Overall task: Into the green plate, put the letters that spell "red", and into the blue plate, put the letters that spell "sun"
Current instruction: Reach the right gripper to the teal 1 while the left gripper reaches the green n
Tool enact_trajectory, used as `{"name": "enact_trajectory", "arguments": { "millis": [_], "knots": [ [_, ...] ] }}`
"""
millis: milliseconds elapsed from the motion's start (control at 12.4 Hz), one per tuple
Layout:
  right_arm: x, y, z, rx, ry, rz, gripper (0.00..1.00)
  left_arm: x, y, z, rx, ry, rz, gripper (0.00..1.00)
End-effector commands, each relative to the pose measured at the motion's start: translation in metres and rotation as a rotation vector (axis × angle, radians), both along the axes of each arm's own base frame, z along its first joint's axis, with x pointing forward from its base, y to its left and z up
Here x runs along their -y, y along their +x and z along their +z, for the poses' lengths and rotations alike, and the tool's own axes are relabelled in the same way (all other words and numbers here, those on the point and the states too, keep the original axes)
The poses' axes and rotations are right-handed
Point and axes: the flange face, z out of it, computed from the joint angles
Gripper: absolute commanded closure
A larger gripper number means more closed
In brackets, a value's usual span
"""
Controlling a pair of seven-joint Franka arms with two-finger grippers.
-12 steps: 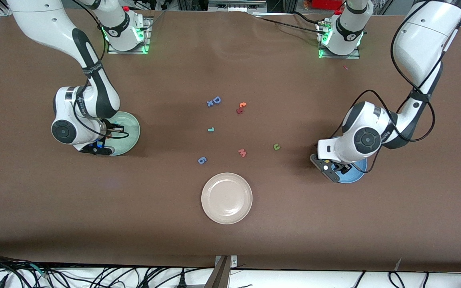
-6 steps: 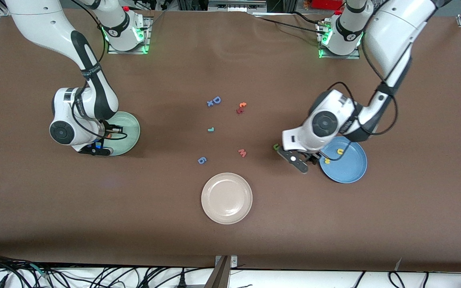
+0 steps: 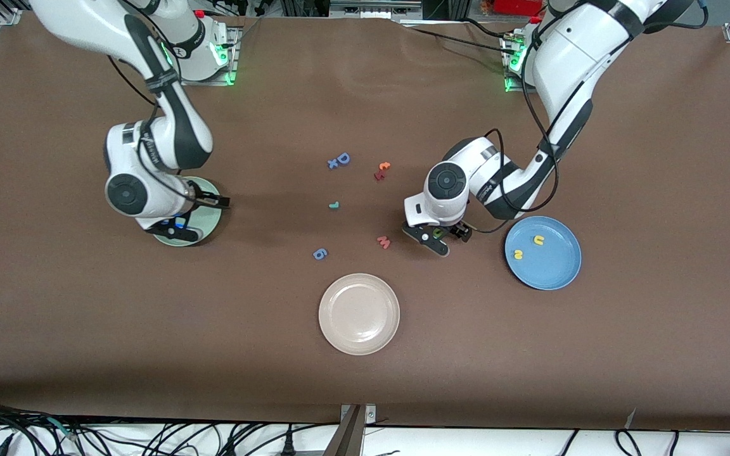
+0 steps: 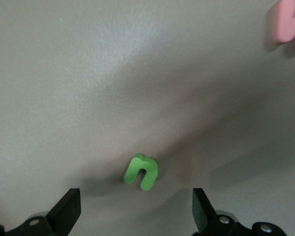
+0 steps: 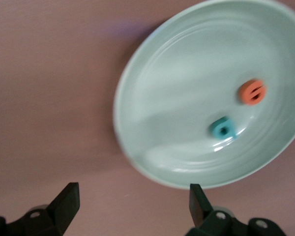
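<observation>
I see the green n (image 4: 141, 171) on the surface between my left gripper's (image 4: 135, 216) spread jaws, arm bent low. Yellow u (image 3: 538, 239) and s (image 3: 518, 254) lie in the blue plate (image 3: 558, 272). The right gripper (image 5: 130, 209), jaws spread, hangs by the green plate (image 5: 152, 123) holding e (image 5: 252, 92) and d (image 5: 221, 129).

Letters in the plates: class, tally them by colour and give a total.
Yellow letters: 2, in the blue plate
Orange letter: 1, in the green plate
Teal letter: 1, same plate
Total: 4
</observation>
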Motion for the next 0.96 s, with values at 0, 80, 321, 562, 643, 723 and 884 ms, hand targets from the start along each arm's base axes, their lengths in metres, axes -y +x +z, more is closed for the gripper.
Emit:
{"name": "enact_trajectory", "arguments": {
  "millis": [0,80,321,562,643,723,884],
  "knots": [
    [-0.062,-0.007,0.018,0.013,0.054,-0.124,0.01,0.002,0.012,0.004,0.045,-0.005,0.001,0.05],
    [-0.081,-0.007,0.021,0.032,0.063,-0.167,0.01,0.002,0.012,0.004,0.047,-0.007,0.0,0.07],
    [-0.145,-0.018,0.01,0.105,0.073,-0.238,0.01,0.006,0.029,0.013,0.069,-0.037,0.029,0.06],
    [-0.203,-0.035,-0.018,0.185,0.107,-0.287,0.01,0.005,0.027,0.004,0.057,-0.032,0.027,0.09],
    [-0.214,-0.038,-0.024,0.201,0.118,-0.299,0.01,0.006,0.023,0.0,0.048,-0.029,0.022,0.1],
    [-0.222,-0.038,-0.029,0.213,0.126,-0.315,0.01,0.005,0.023,-0.001,0.048,-0.026,0.021,0.11],
    [-0.247,-0.044,-0.043,0.233,0.151,-0.306,0.01,0.007,0.021,-0.002,0.047,-0.025,0.017,0.15]
  ]
}}
